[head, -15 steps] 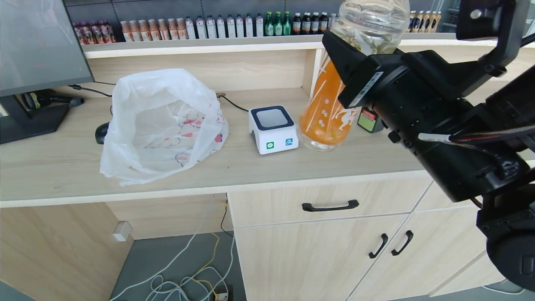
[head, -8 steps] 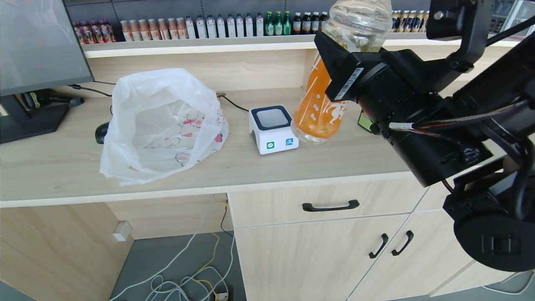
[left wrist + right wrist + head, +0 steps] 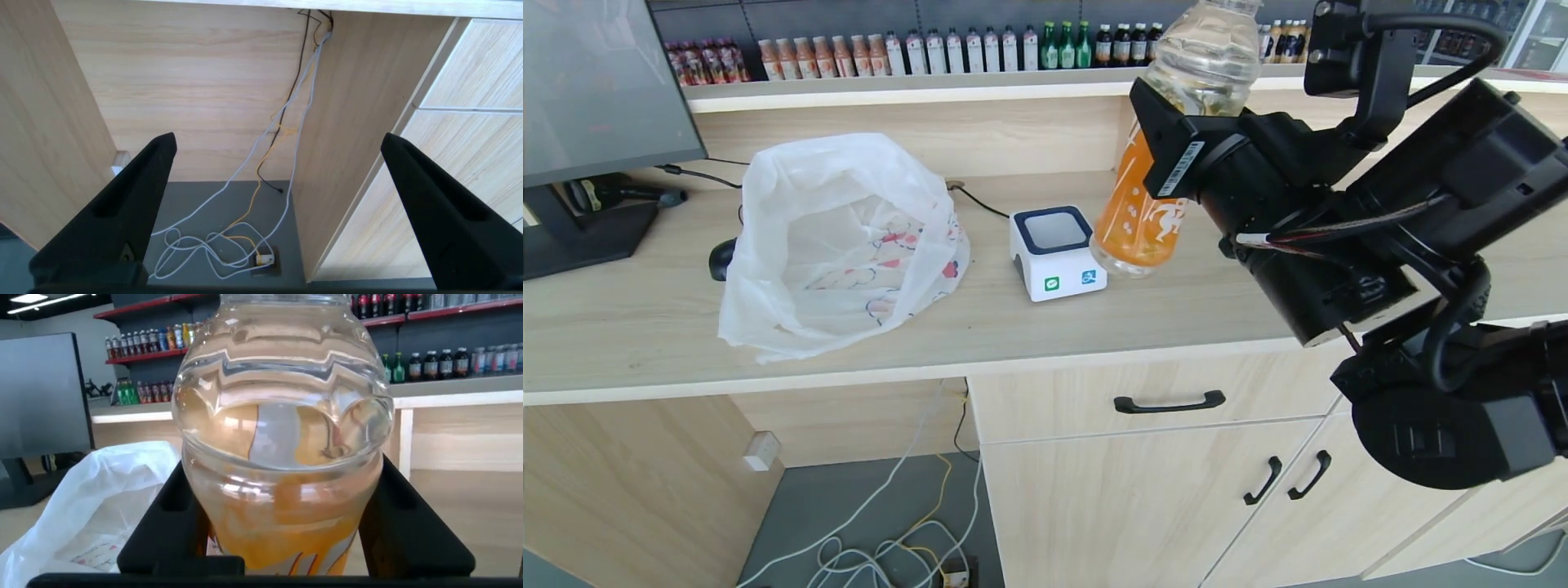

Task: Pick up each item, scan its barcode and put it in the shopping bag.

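Right gripper (image 3: 1186, 122) covers the bottle (image 3: 1137, 220) midway, cap cropped

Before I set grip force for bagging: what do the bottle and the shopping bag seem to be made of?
The bottle: probably clear, glossy plastic, judging by its see-through ribbed walls; an orange printed sleeve covers the lower part. The shopping bag: thin, whitish, translucent plastic film that crumples softly, with its printed pattern showing through.

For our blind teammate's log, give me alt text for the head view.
The right gripper holds a tilted orange-labelled bottle over the wooden counter, just right of the white barcode scanner. An open white shopping bag sits further left.
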`<state>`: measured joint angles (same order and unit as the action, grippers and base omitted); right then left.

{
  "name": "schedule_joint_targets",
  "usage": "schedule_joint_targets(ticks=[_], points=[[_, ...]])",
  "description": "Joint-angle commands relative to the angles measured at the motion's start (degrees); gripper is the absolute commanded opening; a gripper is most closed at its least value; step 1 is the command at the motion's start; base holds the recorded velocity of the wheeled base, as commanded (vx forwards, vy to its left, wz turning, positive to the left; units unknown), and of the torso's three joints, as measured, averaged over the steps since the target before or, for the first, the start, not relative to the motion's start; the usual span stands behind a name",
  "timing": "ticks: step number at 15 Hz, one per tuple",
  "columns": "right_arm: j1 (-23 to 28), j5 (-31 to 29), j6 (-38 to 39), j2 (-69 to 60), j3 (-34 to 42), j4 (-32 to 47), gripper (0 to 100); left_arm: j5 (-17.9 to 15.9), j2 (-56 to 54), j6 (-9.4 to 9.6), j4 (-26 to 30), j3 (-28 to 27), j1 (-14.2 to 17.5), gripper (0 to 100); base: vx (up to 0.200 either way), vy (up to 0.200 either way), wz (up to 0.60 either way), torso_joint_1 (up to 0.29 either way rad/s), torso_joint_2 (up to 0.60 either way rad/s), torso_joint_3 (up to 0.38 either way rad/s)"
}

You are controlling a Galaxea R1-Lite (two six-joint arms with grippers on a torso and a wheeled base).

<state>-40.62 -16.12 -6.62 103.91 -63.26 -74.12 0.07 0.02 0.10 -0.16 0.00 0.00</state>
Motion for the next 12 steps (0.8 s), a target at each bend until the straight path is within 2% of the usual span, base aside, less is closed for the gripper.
schedule_joint_targets(ticks=[1, 12], points=[[1.3, 0.0, 0.0, 0.5, 0.2, -0.1, 0, 0.0, 0.0, -0.01, 0.0, 0.0, 0.0, 100, 0.0, 0.0, 0.0, 0.0, 0.0, 0.0], [1.7, -0.4, -0.1, 0.7, 0.7, -0.1, 0, 0.0, 0.0, 0.25, 0.0, 0.0, 0.0, 100, 0.0, 0.0, 0.0, 0.0, 0.0, 0.0]])
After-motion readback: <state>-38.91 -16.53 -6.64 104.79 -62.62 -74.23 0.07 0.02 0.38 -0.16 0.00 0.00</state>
